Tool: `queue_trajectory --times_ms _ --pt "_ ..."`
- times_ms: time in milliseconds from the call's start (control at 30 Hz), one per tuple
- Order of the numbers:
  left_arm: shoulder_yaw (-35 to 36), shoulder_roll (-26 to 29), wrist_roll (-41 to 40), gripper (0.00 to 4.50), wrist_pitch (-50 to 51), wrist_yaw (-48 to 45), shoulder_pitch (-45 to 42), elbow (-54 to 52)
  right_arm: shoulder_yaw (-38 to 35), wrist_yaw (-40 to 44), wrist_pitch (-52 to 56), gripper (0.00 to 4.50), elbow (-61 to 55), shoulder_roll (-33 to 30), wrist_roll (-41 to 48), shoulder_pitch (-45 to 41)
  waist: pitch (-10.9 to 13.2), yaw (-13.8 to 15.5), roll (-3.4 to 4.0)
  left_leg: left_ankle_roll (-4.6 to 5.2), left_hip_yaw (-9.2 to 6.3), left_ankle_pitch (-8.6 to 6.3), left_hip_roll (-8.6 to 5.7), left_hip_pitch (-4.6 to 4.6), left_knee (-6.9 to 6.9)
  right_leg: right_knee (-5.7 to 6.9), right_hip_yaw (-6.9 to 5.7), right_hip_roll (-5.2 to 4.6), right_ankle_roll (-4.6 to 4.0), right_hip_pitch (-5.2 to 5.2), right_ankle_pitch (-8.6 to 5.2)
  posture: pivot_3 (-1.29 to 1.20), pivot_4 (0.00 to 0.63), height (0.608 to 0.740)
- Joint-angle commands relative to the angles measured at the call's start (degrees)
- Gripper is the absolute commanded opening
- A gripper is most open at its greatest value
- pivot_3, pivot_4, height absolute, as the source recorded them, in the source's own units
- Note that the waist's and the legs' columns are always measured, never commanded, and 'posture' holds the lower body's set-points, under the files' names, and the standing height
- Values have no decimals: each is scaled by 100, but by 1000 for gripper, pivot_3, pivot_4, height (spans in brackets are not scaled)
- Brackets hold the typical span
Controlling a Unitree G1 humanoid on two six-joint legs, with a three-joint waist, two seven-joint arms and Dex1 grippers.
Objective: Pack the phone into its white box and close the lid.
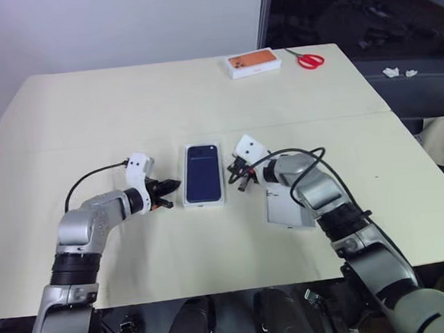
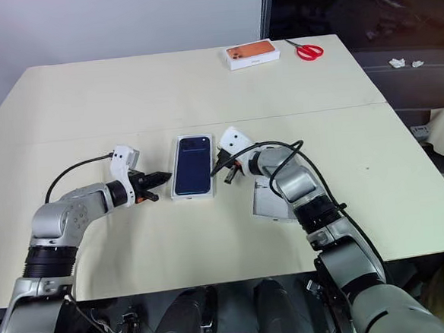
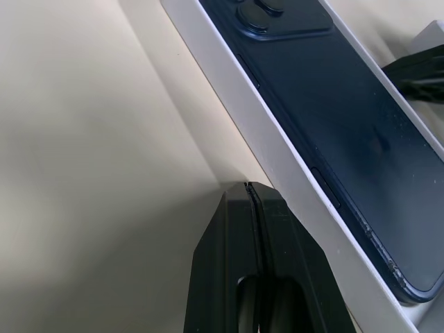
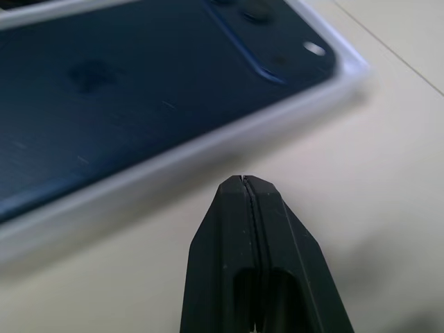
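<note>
— So where is the phone (image 1: 202, 173)?
— Back up in the white box (image 1: 205, 204) at the middle of the table (image 1: 88, 107), its camera cluster at the far end.
— And the left gripper (image 1: 170, 187)?
— Just beside the box's left edge, its fingers (image 3: 250, 229) pressed together on nothing.
— The right gripper (image 1: 233, 172)?
— Just beside the box's right edge, likewise pinched together and empty.
— The lid (image 1: 286, 208)?
— A pale rectangular piece lies flat under the right forearm, near the box; I take that for it, though its face is hidden.
— Anything else?
— An orange-printed small box (image 1: 253, 62) and red scissors (image 1: 308, 59) lie near the far edge, well apart from the grippers.
</note>
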Motion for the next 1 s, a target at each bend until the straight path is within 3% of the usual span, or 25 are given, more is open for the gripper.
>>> queue_trajectory --times_ms 33,233,467,733,1000 --pt "-242 -158 63 46 161 -59 -91 -93 124 46 32 0 -332 87 -9 -18 0 24 0 0 0 0 -1 0 1 0 0 0 0 0 0 0 150 740" --pt "-460 -343 165 46 222 -257 -242 21 204 256 191 0 -668 -123 -2 142 0 133 0 0 0 0 -2 0 5 -1 -1 0 0 3 0 0 150 740" --pt "-898 -672 274 46 299 -615 -463 12 132 713 745 0 -1654 -919 123 677 0 216 0 10 -3 -6 -10 0 20 -8 -6 -4 0 19 0 0 150 740" --pt "-1435 -1323 404 46 370 -749 -730 26 -276 818 1280 0 -2605 -1717 342 1567 -1 335 1 30 -9 -18 -13 -1 47 -20 -16 -8 1 45 0 0 150 740" --pt "-1703 -1816 517 46 405 -812 -788 -17 -649 918 1174 0 -2798 -2352 439 2133 -3 462 4 82 -11 -51 -16 0 88 -34 -25 -16 2 77 -1 0 150 740"
